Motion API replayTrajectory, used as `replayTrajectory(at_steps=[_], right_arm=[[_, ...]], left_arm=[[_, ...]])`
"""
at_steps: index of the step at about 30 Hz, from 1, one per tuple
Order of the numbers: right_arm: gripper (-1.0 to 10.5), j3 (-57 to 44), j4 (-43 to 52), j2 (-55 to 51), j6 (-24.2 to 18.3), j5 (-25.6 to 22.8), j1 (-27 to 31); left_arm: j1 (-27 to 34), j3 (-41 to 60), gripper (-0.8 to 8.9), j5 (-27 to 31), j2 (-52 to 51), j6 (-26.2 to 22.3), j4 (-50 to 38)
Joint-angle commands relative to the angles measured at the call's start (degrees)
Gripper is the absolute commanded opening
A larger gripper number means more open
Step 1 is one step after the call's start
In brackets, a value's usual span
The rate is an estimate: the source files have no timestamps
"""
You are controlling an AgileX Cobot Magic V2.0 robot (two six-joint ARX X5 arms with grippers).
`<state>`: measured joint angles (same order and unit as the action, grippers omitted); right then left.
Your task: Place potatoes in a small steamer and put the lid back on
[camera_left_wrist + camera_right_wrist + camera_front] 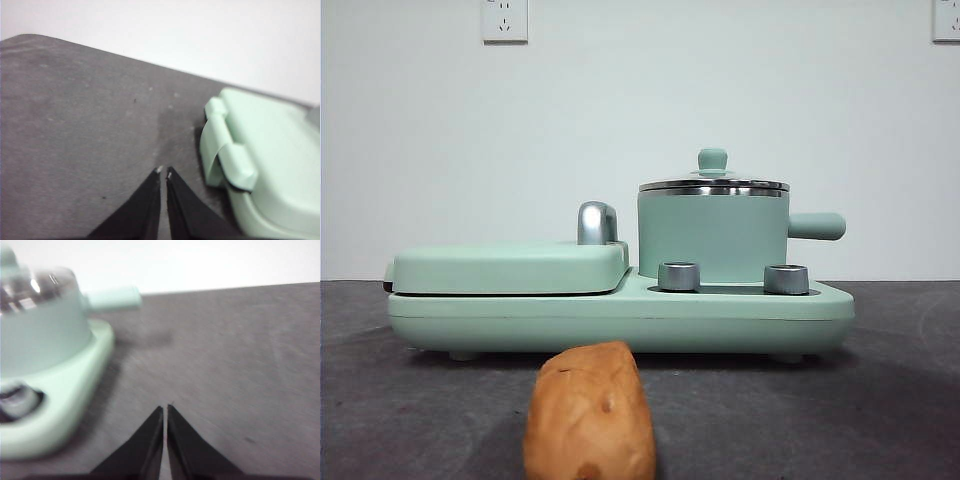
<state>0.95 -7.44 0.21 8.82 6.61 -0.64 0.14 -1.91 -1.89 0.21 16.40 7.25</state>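
An orange-brown potato (590,412) lies on the dark table close to the front camera, in front of the appliance. The small mint-green steamer (713,236) stands on the right half of the appliance, its side handle pointing right, and the lid (713,182) with its mint knob rests on it. The right wrist view shows the steamer (42,325) blurred, off to one side of my right gripper (164,409), which is shut over bare table. My left gripper (163,172) is shut too, over bare table beside the griddle end of the appliance. Neither gripper appears in the front view.
The mint-green appliance base (620,315) carries a flat griddle cover (510,265) with a chrome handle (596,222) on its left half and two steel knobs (679,276) at the front. A white wall with outlets stands behind. The griddle's hinge end (227,150) lies near my left gripper.
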Motion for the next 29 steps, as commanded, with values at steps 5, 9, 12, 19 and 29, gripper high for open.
replayTrajectory(at_steps=[5, 9, 12, 19, 29], right_arm=[[0.1, 5.44, -1.99, 0.31, 13.44, 5.66, -0.07], [0.1, 13.4, -6.58, 2.23, 14.88, 5.7, -0.09], [0.1, 19.91, -10.64, 5.29, 14.8, 6.19, -0.09], [0.1, 35.19, -18.03, 16.44, 14.08, 13.57, -0.09], [0.1, 52.57, -28.65, 33.24, 5.51, 28.83, -0.09]], left_arm=[[-0.5, -1.79, 0.14, -9.77, 0.59, 13.88, -0.74], [-1.62, -6.45, 0.14, -10.8, 2.43, 16.68, -0.5], [-2.43, -12.0, 0.14, -10.86, 5.33, 16.7, 0.98], [-3.28, -28.13, 0.14, -14.38, 17.29, 14.73, 6.29], [-3.45, -49.57, 0.14, -28.48, 37.68, 3.48, 19.58]])
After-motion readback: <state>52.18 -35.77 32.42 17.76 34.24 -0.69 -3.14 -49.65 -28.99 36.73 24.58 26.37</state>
